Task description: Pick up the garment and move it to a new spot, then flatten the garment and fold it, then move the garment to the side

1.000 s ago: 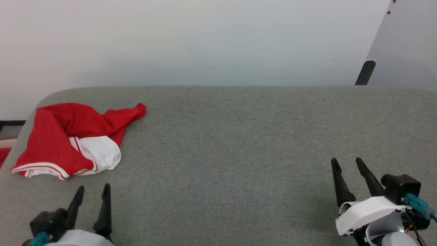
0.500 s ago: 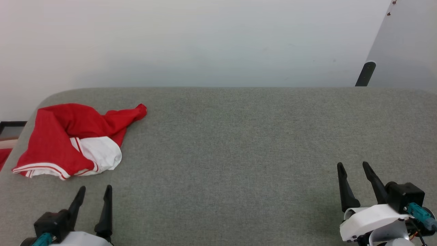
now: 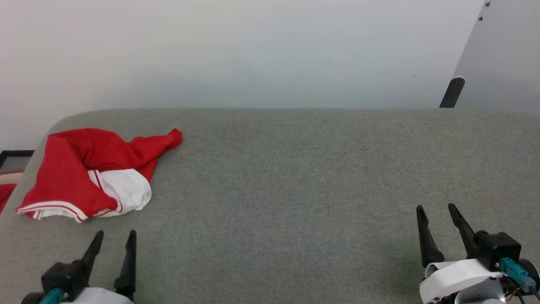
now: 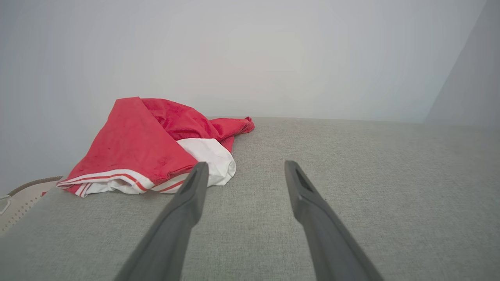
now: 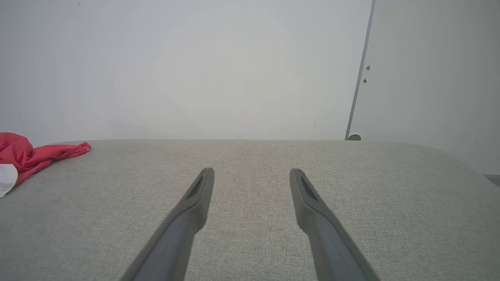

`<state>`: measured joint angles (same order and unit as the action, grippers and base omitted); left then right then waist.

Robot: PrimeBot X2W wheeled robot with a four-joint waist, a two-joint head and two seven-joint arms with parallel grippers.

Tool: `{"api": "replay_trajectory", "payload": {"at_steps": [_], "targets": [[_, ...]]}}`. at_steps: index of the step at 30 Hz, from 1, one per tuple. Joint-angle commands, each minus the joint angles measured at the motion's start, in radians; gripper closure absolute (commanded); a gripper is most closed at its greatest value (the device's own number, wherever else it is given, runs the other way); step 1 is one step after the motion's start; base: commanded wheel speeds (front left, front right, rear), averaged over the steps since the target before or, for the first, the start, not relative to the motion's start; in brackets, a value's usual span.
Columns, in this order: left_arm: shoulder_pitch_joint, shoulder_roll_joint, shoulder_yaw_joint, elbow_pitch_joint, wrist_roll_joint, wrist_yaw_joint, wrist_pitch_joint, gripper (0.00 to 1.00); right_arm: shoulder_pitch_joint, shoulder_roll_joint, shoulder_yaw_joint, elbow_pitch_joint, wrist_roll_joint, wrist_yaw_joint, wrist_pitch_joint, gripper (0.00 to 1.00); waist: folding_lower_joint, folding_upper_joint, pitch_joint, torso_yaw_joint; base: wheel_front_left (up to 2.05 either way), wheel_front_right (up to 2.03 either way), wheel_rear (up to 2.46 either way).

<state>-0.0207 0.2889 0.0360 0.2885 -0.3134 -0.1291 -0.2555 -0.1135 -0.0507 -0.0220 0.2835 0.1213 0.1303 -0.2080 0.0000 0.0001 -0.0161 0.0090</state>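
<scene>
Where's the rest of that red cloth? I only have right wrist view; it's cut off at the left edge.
Observer: The crumpled red jersey garment with a white sleeve lies bunched on the grey fabric-covered surface, by its left edge.
Operator: Left gripper on it?
Observer: No. The left gripper is open and empty, just short of it.
Operator: Which edge faces it?
Observer: The white-and-red striped hem.
</scene>
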Motion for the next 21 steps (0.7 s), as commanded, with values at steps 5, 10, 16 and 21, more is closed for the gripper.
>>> {"api": "replay_trajectory", "payload": {"at_steps": [5, 10, 16, 21], "targets": [[-0.010, 0.011, -0.008, 0.011, 0.015, -0.002, -0.009, 0.00, -0.008, 0.001, 0.004, 0.017, 0.006, 0.001, -0.019, 0.00, 0.0000, -0.0001, -0.003, 0.007, 0.00, 0.00, 0.00], [-0.016, 0.014, -0.015, 0.022, -0.007, -0.002, -0.009, 0.00, -0.016, 0.000, 0.011, 0.035, 0.054, 0.001, -0.024, 0.00, 0.0000, -0.0001, -0.002, 0.019, 0.00, 0.00, 0.00], [-0.023, 0.015, -0.017, 0.029, -0.033, -0.002, -0.009, 0.00, -0.023, 0.001, 0.019, 0.050, 0.062, 0.001, -0.032, 0.00, 0.0000, -0.0001, -0.002, 0.043, 0.00, 0.00, 0.00], [-0.028, 0.019, 0.001, 0.044, -0.055, -0.002, -0.009, 0.00, -0.036, 0.001, 0.054, 0.062, 0.063, 0.001, -0.035, 0.00, 0.0000, -0.0001, -0.005, 0.082, 0.00, 0.00, 0.00]]}}
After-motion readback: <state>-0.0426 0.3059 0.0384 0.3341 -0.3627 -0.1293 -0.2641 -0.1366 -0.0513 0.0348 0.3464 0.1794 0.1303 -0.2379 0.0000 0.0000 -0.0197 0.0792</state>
